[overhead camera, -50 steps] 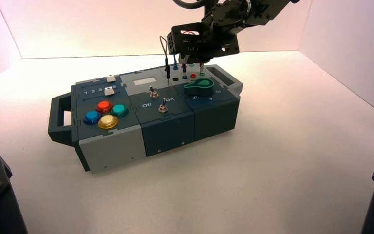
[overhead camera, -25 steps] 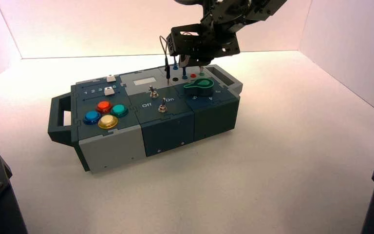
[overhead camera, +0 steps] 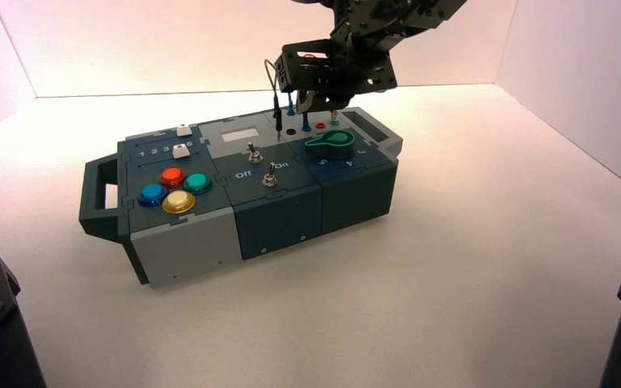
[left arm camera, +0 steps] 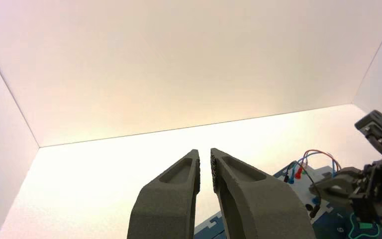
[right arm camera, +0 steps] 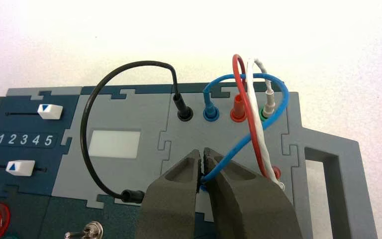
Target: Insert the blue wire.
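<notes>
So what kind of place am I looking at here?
Probably a robotics lab's test booth: plain pale walls close in a bare work surface, a practice box with coloured buttons and jumper leads sits on it, and a robot's right gripper works at the blue wire.

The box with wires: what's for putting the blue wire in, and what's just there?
For the job:
- blue wire
- right gripper, holding it over the box's sockets

Just there:
- black wire
- red wire
- white wire
- left gripper, parked left of the box
</notes>
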